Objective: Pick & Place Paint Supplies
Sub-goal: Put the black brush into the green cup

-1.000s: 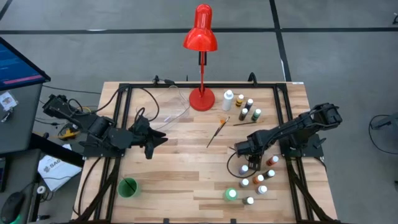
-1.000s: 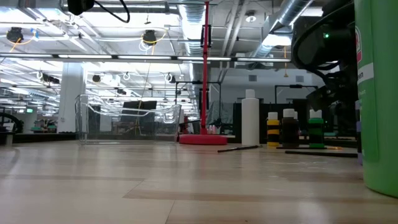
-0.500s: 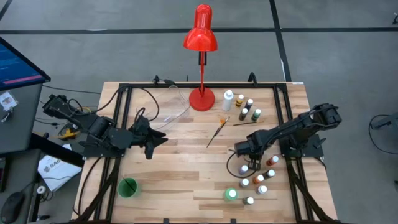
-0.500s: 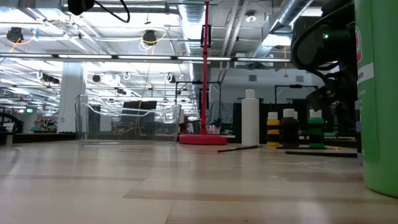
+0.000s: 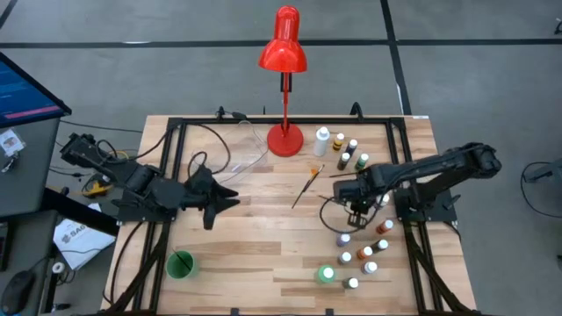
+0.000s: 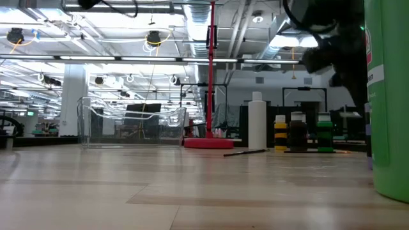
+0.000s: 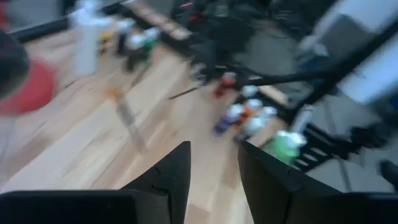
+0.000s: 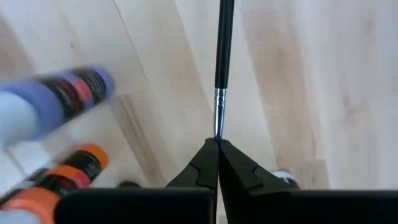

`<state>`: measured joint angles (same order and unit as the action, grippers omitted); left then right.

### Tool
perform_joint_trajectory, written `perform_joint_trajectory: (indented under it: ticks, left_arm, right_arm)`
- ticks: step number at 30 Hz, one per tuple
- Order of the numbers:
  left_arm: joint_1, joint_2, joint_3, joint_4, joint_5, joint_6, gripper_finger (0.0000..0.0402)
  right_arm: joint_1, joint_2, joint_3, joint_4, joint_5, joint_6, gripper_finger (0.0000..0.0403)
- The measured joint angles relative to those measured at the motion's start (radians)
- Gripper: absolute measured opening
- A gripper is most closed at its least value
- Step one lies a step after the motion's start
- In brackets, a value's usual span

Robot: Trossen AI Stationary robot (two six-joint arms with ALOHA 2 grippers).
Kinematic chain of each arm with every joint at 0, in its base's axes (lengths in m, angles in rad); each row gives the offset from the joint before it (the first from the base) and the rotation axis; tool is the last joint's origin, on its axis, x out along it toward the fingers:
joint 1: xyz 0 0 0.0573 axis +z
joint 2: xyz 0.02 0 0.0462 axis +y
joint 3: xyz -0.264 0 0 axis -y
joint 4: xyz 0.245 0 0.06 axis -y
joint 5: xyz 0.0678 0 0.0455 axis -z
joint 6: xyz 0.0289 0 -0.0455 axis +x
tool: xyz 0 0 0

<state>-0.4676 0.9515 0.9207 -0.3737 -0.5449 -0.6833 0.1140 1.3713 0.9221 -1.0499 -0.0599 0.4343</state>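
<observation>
My right gripper (image 5: 353,211) hangs over the right half of the table, pointing down, shut on a thin black-handled brush (image 8: 221,68). Below and near it stand several small paint bottles (image 5: 369,254), among them a purple one (image 8: 68,99) and an orange one (image 8: 68,171). More bottles (image 5: 344,151) stand at the far right. An orange-tipped brush (image 5: 307,186) and a dark brush (image 5: 342,175) lie flat on the wood. My left gripper (image 5: 226,200) hovers over the left half, open (image 7: 211,171), with nothing between its fingers. My right gripper pinches the brush at its metal-ferrule end (image 8: 217,127) between the free ends of its two shut fingers (image 8: 205,165). It comes from above, pointing down. The black handle runs away from the fingertips and out of the wrist view; whether its far end touches the table, I cannot tell.
A red desk lamp (image 5: 284,139) stands at the table's far middle, with a clear plastic box (image 6: 131,121) to its left. A green cup (image 5: 180,263) sits at the near left. A large green bottle (image 5: 327,274) stands near the front edge.
My right gripper has risen from among the near bottles and gone toward the table's far edge. My left gripper has stayed in place and rolled a little.
</observation>
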Motion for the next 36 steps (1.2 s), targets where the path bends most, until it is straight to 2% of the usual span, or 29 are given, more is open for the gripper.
perform_joint_trajectory:
  ticks: [4, 12, 16, 22, 29, 36]
  left_arm:
    - [0.033, 0.037, 0.001, 0.113, 0.078, 0.125, 0.0147]
    - [0.137, 0.108, 0.000, 0.141, 0.263, 0.156, 0.0195]
    - [0.151, 0.103, 0.000, 0.138, 0.284, 0.157, 0.0202]
    - [0.148, 0.050, 0.004, 0.133, 0.284, 0.249, 0.0191]
    - [0.153, 0.036, 0.032, 0.109, 0.287, 0.438, 0.0187]
    - [0.148, -0.069, 0.044, 0.107, 0.290, 0.449, 0.0186]
  right_arm:
    - [-0.027, 0.030, 0.117, -0.041, 0.002, -0.039, 0.0000]
    - [-0.030, 0.205, 0.416, -0.122, 0.001, -0.095, 0.0000]
    - [-0.030, 0.288, 0.564, -0.148, -0.014, -0.109, 0.0000]
    - [-0.031, 0.406, 0.763, -0.173, -0.053, -0.143, 0.0000]
    - [-0.039, 0.545, 0.936, -0.173, -0.229, -0.157, 0.0000]
    - [-0.041, 0.659, 1.051, -0.117, -0.484, -0.097, 0.0000]
